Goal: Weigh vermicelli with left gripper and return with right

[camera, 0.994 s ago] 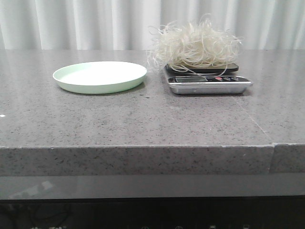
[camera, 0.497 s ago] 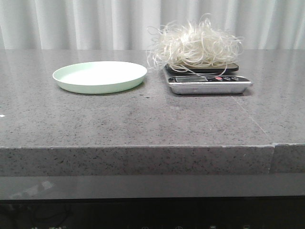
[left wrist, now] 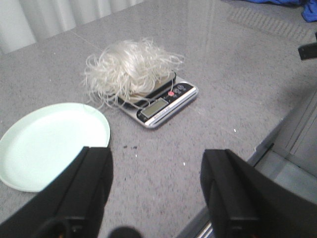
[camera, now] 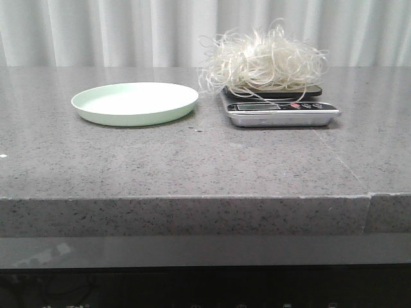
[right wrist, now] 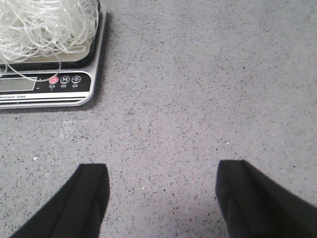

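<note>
Both pincers are spread wide and hold nothing: the left pincer (left wrist: 156, 191) hangs over the speckled grey stone bench (camera: 192, 160), and the right pincer (right wrist: 163, 198) hovers over bare bench beside the scale. Right of centre in the front view, the fluffy bundle of thin translucent white vermicelli (camera: 263, 61) sits heaped on the small silver-and-black kitchen scale (camera: 280, 109). Left of it lies the pale green round plate (camera: 135, 102), close by but apart.
</note>
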Robot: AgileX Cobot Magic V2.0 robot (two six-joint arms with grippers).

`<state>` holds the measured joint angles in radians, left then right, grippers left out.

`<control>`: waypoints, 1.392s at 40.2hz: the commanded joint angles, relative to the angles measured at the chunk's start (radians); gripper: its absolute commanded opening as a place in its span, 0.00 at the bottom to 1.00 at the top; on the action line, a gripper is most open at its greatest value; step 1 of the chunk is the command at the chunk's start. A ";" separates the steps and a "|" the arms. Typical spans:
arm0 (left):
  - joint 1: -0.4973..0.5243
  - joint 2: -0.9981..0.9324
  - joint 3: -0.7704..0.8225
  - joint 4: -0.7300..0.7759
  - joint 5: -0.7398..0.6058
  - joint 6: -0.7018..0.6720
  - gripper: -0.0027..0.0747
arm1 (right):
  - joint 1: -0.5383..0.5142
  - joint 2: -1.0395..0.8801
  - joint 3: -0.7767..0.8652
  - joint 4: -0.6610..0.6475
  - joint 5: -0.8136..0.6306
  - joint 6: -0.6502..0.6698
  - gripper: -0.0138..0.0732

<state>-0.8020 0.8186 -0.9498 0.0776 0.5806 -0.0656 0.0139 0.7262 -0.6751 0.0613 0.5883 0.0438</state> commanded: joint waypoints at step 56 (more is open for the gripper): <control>-0.007 -0.133 0.084 -0.012 -0.075 -0.010 0.66 | 0.345 0.675 -0.666 -0.008 0.015 -0.070 0.82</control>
<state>-0.8020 0.6861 -0.8396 0.0712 0.5797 -0.0677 0.3523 1.3729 -1.2561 0.0574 0.6462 -0.0136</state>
